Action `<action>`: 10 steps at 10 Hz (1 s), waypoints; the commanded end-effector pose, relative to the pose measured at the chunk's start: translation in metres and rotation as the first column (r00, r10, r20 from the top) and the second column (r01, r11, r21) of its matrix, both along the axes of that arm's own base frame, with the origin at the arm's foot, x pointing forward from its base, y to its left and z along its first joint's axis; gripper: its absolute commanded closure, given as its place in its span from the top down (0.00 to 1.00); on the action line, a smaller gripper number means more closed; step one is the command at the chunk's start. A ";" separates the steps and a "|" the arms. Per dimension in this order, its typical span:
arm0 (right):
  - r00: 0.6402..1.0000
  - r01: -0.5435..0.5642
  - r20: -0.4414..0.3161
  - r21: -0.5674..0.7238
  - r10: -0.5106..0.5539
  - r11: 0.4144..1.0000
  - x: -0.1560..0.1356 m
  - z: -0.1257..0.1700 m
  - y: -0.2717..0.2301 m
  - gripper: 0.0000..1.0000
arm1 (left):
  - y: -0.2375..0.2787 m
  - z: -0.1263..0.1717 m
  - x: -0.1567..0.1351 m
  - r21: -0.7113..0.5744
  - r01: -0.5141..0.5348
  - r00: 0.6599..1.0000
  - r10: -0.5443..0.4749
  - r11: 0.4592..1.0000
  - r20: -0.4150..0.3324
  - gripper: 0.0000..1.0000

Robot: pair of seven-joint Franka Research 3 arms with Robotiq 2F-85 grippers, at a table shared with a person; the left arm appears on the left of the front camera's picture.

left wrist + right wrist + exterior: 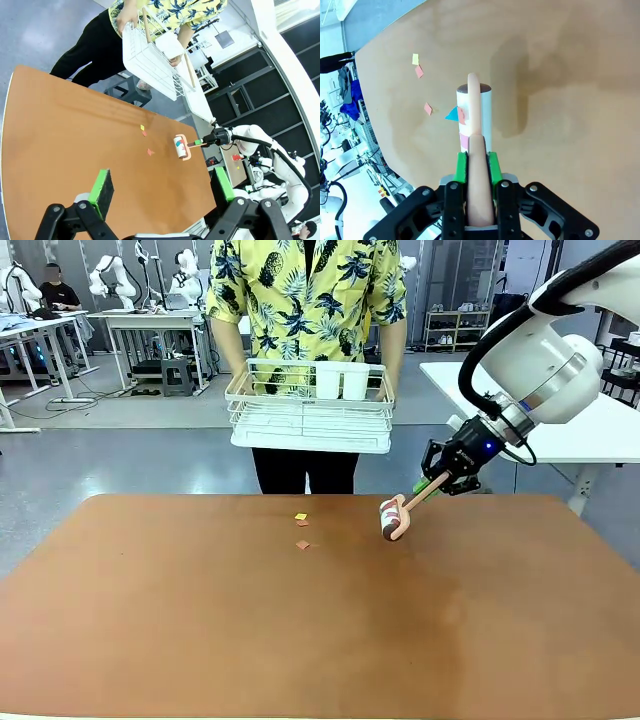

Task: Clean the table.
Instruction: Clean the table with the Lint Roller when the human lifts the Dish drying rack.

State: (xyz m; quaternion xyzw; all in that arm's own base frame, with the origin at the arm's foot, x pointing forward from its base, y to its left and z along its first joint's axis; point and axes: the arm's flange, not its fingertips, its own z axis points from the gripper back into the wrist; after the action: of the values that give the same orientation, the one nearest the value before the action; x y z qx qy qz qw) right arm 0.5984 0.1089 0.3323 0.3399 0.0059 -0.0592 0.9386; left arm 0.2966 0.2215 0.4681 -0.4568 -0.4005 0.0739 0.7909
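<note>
The terracotta table [200, 640] spreads from the near edge outward, its near half bare and wide open. The left gripper [161, 186] hangs over that near side, well back from the lint roller [392, 517], with its green pads spread apart and nothing between them.

The right gripper [440, 480] is clenched on the lint roller's pale handle, and the roller head points down at the far part of the table. I cannot tell whether it touches the surface. A blue scrap and a pink scrap [454, 115] are stuck to the roll.

Just to the left of the roller, three paper scraps lie loose on the table: a yellow one [300, 517] touching a pink one [302, 524], and an orange one [302, 545] a little nearer. Nothing stands between them and the roller.

Beyond the roller, past the far edge, a person holds a white wire basket [310, 425] with two white cups [342, 380] standing in it. Right of the roller, behind the arm, stands a white-topped table [600, 430].
</note>
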 end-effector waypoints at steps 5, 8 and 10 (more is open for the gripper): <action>0.999 0.002 0.032 0.023 -0.003 1.000 0.004 -0.010 0.004 0.21 | 0.001 0.001 -0.001 -0.005 -0.002 1.000 0.003 1.000 0.006 1.00; 1.000 0.018 0.025 -0.003 -0.018 1.000 0.006 -0.023 0.014 0.21 | 0.001 0.001 -0.001 -0.005 -0.002 1.000 0.003 1.000 0.006 1.00; 0.998 0.051 0.036 0.003 -0.051 0.999 0.011 -0.028 0.007 0.21 | 0.001 0.001 -0.001 -0.005 -0.002 1.000 0.003 1.000 0.006 1.00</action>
State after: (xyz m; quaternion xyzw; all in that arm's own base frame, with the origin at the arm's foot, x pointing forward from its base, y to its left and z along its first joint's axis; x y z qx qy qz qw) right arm 0.6049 0.1149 0.3054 0.3354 -0.0008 -0.0750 0.9391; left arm 0.2965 0.2216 0.4681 -0.4568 -0.4005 0.0739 0.7909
